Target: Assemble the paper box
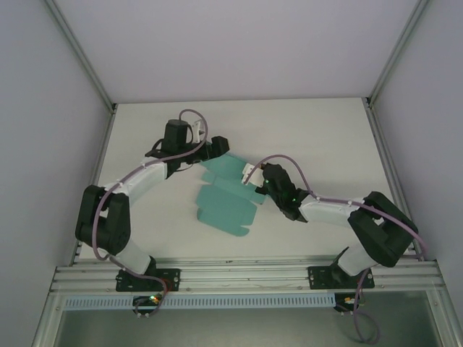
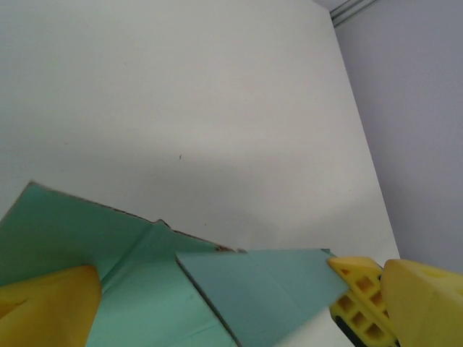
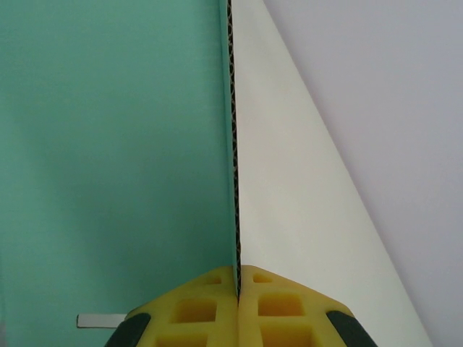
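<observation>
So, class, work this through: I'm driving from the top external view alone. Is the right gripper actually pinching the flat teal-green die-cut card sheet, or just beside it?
Observer: Pinching. The right wrist view has the right gripper shut on the edge of the teal-green card sheet.
Operator: Is the card solid?
Observer: No, that edge shows corrugated fluting.
Operator: And the left gripper?
Observer: Wide open in the left wrist view, a flap of the sheet between its fingers, unclamped.

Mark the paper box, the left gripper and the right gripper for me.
paper box (image 1: pixel 226 208), top external view, middle of the teal sheet.
left gripper (image 2: pixel 210 296), left wrist view, midway between its open yellow fingers.
right gripper (image 3: pixel 237 273), right wrist view, where its shut fingers pinch the card's edge.
</observation>
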